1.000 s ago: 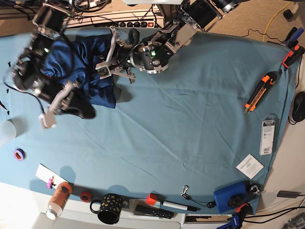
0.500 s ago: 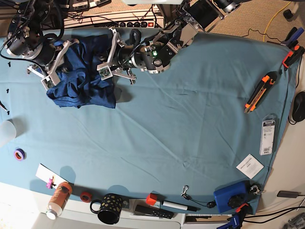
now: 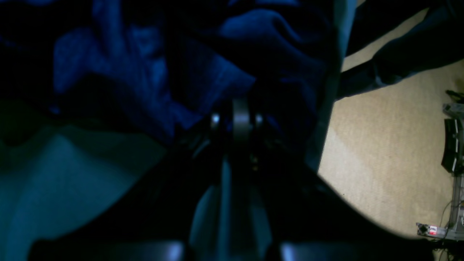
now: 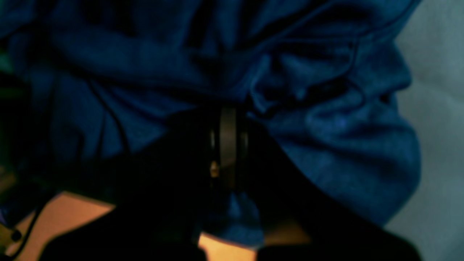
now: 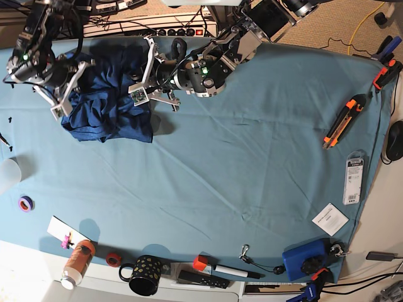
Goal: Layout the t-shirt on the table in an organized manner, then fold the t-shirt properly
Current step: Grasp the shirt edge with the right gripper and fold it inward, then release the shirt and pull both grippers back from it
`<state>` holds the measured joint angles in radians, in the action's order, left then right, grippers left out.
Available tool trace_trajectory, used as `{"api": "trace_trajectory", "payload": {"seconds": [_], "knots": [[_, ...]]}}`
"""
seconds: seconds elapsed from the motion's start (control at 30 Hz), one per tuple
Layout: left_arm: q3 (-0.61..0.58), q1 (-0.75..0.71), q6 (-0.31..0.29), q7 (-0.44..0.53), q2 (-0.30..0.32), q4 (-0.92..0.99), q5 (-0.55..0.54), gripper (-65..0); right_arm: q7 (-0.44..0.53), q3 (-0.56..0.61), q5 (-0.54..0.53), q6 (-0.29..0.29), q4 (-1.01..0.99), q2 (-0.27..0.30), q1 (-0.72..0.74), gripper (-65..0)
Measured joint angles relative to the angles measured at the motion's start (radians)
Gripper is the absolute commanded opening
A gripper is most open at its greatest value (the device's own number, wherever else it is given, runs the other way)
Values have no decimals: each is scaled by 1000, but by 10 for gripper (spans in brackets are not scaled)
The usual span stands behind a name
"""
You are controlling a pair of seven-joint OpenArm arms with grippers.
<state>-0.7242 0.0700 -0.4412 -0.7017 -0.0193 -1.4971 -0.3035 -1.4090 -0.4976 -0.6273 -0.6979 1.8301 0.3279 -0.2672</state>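
The near and middle of the surface [image 5: 239, 163] lie bare, leaving room to spread. At the far left the t-shirt [image 5: 107, 104] sits bunched. The right hand [image 5: 63, 100] and left hand [image 5: 141, 85] are each clamped on its fabric, apparently to draw it flat.

Tan carpet floor [image 5: 327, 25] past the far edge, with a yellow cable [image 5: 364, 22] and a black power strip [image 5: 179, 30].
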Motion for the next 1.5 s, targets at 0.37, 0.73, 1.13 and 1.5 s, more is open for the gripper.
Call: {"api": "trace_trajectory", "payload": {"seconds": [0.37,0.73,1.13,1.5], "knots": [[0,-5,0,0,0,0,0,-618,6,99,-158,1,-64,-2,121,-650],[0,-5,0,0,0,0,0,-618,-5,129,-293,6,-64,-1,139,-464],[0,-5,0,0,0,0,0,-618,-5,129,-567,6,-64,-2,137,-464],[0,-5,-16,0,0,0,1,-564,-8,100,-557,5,-64,-1,106,-463]]}}
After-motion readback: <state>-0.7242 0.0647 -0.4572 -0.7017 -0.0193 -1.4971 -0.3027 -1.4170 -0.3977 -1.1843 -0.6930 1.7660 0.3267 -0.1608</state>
